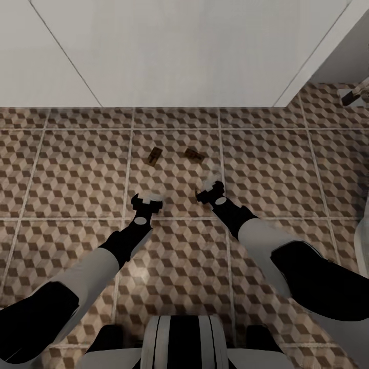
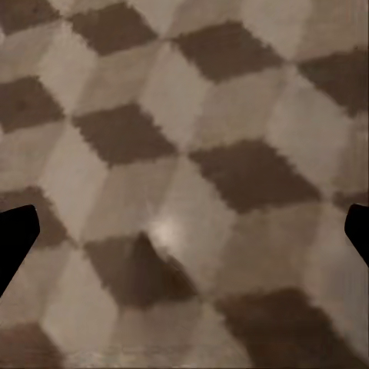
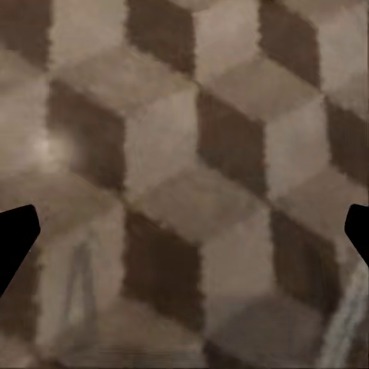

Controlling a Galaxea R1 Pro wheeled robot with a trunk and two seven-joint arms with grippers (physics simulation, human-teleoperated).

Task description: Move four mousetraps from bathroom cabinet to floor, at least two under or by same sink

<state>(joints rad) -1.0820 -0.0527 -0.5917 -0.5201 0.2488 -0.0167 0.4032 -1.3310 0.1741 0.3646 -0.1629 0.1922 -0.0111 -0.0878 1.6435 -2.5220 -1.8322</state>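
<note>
Bathroom floor (image 1: 77, 169) fills most of the head view: cube-pattern tiles in brown and beige, pale grout lines. A flat white surface (image 1: 169, 51) spans the top, its lower edge meeting the tiles (can't tell from here what it belongs to).

Left to right:

Left gripper (image 1: 146, 201) points down at the floor, fingers spread, nothing between them. Left wrist view agrees: dark fingertips (image 2: 15, 238) sit at both frame edges, bare tile between.

Two mousetraps lie flat on the floor just ahead of the grippers, both on the same tile, close to the white edge. Left mousetrap (image 1: 154, 155) sits ahead of the left gripper, angled. Right mousetrap (image 1: 194, 154) is near it, apart, not touching.

Right gripper (image 1: 210, 185) is also aimed down, just short of the right mousetrap, clear of it. Jaws apart and empty; right wrist view shows fingertips (image 3: 17, 234) at the edges, tile between.

Far right, upper corner: a small object (image 1: 353, 95), too blurred to identify.
</note>
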